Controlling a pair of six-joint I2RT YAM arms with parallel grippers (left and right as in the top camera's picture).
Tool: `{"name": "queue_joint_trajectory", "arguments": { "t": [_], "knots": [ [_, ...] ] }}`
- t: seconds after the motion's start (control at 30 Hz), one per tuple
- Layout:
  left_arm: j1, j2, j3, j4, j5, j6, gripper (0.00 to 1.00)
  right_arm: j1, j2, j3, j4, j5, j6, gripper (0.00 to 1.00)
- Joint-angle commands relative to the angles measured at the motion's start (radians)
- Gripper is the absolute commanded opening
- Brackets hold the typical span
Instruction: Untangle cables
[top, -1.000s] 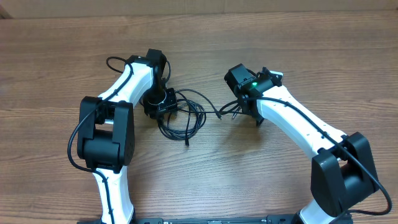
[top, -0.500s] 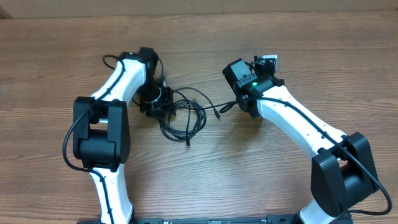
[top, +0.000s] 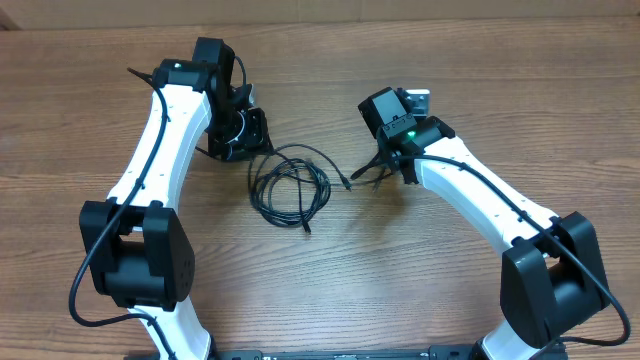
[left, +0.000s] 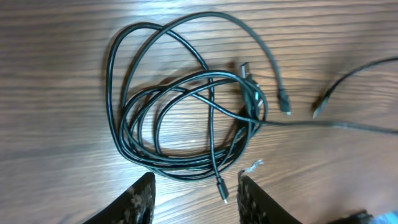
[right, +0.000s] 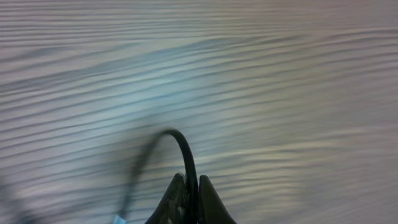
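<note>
A bundle of thin black cables lies in loose loops on the wooden table; in the left wrist view it fills the middle, with small plugs at loose ends. My left gripper is open and empty, just up-left of the bundle; its fingers are high above the table. My right gripper is shut on one thin black cable strand, which runs left to the bundle.
The wooden table stretches all around the bundle. A loose cable end lies to the right of the loops. Thick black arm wires run along both white arms.
My left gripper has pulled back up and left, opening. The right gripper still holds its strand and has shifted slightly up.
</note>
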Motion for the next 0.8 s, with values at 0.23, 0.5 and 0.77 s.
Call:
{"name": "queue_joint_trajectory", "arguments": {
  "t": [0.23,0.5,0.77],
  "knots": [
    [-0.002,0.009,0.012,-0.028,-0.143,-0.035,0.75,-0.004,-0.025,0.019,0.027,-0.530,-0.003,0.04],
    [-0.004,0.009,0.010,-0.022,-0.145,-0.035,0.76,-0.004,-0.025,0.019,-0.056,-0.722,-0.004,0.04],
    [-0.023,0.009,0.007,-0.034,-0.145,-0.016,0.75,-0.056,-0.027,0.038,0.014,-0.864,-0.005,0.04]
  ]
}}
